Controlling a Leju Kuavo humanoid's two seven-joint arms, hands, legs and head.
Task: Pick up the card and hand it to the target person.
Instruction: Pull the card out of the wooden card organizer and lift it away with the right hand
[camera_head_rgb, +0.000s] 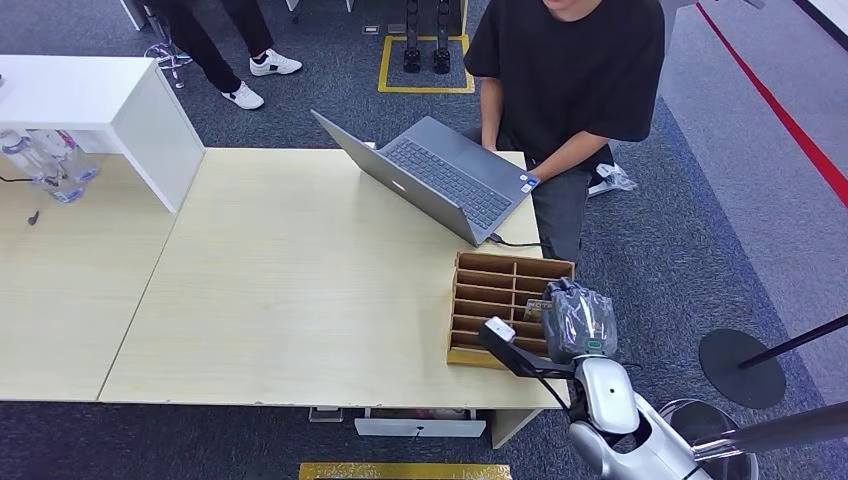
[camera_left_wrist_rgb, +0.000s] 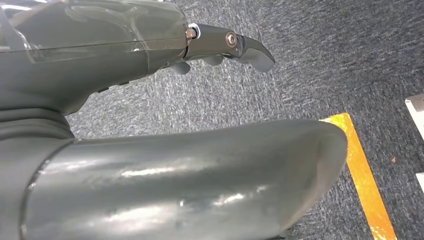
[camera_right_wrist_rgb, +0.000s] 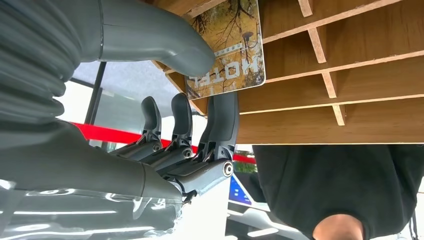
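I'm at the pick: my right hand (camera_right_wrist_rgb: 165, 125) has the card (camera_right_wrist_rgb: 227, 47) pinched between thumb and fingers, the card still standing in the wooden organizer (camera_head_rgb: 480, 300) at the surface's near right. My left hand (camera_left_wrist_rgb: 150, 45) hangs over carpet, holding nothing. Next I'd lift it clear and reach toward the person (camera_head_rgb: 570, 70) on the far side.

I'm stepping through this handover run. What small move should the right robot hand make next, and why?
Probably lift the card out of the wooden organizer: the right robot hand already pinches it between thumb and a finger, and it is partly inside a slot.
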